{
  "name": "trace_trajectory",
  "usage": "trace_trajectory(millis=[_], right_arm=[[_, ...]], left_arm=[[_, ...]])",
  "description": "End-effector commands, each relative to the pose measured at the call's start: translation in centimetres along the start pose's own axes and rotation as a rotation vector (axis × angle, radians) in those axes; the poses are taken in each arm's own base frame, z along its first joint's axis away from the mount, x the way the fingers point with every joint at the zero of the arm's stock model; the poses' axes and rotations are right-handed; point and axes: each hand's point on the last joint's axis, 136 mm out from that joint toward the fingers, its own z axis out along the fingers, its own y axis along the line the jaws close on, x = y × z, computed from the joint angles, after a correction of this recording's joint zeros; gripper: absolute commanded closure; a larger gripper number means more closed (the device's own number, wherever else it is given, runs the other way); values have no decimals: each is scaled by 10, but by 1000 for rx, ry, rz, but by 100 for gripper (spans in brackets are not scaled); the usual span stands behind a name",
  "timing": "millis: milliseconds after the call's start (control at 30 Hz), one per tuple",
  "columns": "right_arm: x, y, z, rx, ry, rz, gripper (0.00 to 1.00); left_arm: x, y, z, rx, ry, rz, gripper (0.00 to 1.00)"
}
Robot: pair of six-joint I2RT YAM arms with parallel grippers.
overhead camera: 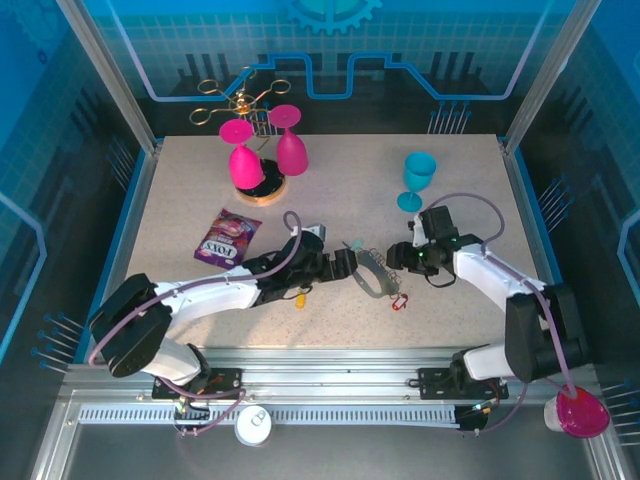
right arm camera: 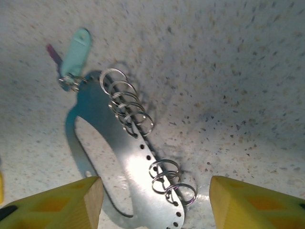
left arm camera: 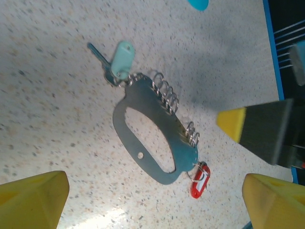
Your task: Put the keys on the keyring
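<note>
Flat grey metal oval keyring (left arm camera: 133, 148) lies mid-table between the arms. The teal-headed key (left arm camera: 121, 58) is at its far-left end and the red tag (left arm camera: 199, 180) at its near end. Left gripper (left arm camera: 155, 191) is spread wide and right gripper (right arm camera: 156, 191) part open, gripping nothing. The orange-headed key (overhead camera: 298, 296) lies just on the near side of the left arm.

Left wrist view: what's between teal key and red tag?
The keyring, small wire rings along one edge, spans teal key to red tag in that view.

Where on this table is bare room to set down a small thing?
Free: the far middle of the speckled table, between the pink stemmed goblets and the teal stemmed goblet. Crowded: the centre, around the left gripper, right gripper and grey metal keyring.
</note>
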Motion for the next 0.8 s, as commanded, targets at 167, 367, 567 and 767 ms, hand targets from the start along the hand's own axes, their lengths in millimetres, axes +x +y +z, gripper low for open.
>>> trace_trajectory(millis=[167,367,567,767], right_arm=[[40,23,34,-53,145,-57,36],[76,89,39,-233,218,-138,37],[55,106,15,-262,120,-201,40],[18,43,-8,-47,17,-163,47]], left_arm=[[18,5,7,-9,19,-157,6],[16,38,-5,-125,-39,-217,8],[14,63,-19,-225,-71,-253,14],[29,45,2,-173,65,-194,24]])
